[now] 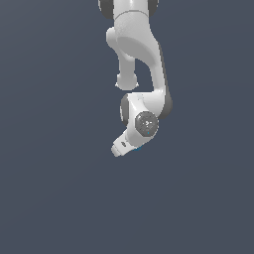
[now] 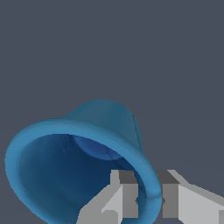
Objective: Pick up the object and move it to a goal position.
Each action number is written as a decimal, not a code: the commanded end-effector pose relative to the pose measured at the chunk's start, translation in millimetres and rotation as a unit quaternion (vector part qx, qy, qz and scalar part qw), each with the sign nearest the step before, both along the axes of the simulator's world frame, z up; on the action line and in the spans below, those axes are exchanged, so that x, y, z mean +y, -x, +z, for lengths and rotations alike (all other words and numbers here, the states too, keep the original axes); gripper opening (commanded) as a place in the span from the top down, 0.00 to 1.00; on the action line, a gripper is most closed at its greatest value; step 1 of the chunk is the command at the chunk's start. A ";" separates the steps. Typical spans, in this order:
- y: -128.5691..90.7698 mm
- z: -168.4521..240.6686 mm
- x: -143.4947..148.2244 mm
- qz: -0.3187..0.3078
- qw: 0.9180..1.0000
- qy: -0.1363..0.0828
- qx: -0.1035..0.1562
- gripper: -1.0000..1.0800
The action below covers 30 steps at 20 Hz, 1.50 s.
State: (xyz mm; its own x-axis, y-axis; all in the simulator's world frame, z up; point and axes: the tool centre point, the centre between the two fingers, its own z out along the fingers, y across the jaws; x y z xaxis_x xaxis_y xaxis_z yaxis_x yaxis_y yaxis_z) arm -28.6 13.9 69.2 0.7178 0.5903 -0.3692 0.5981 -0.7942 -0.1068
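The object is a blue cup [image 2: 65, 175] with a flared hollow mouth, and it fills much of the wrist view. My gripper [image 2: 148, 194] is shut on the cup's wall at the rim. One grey finger [image 2: 127, 197] is inside the mouth and the other finger [image 2: 171, 197] is outside. In the exterior view the white arm hangs down from the top, with the gripper [image 1: 130, 147] tilted. Only a thin blue sliver of the cup [image 1: 138, 147] shows behind the hand. No goal marker shows in either view.
A plain dark grey-blue background surrounds the arm in both views, with no other objects or edges in sight.
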 end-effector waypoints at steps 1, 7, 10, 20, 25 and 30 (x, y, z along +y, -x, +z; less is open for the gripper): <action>-1.4 9.2 -2.7 0.000 1.000 0.000 -0.001 1.00; -3.5 49.2 -14.9 0.000 1.000 0.000 -0.001 1.00; -5.2 77.8 -23.4 0.000 1.000 0.000 -0.001 1.00; -13.1 188.4 -56.8 -0.001 1.000 -0.001 -0.001 1.00; -18.1 241.3 -73.1 -0.001 1.000 -0.001 -0.001 1.00; -22.7 280.4 -85.3 -0.001 1.000 -0.001 -0.001 1.00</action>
State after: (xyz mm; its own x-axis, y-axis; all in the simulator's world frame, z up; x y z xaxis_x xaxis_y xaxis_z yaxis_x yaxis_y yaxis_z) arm -6.9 -68.0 337.5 0.7197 0.5893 -0.3670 0.5970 -0.7952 -0.1063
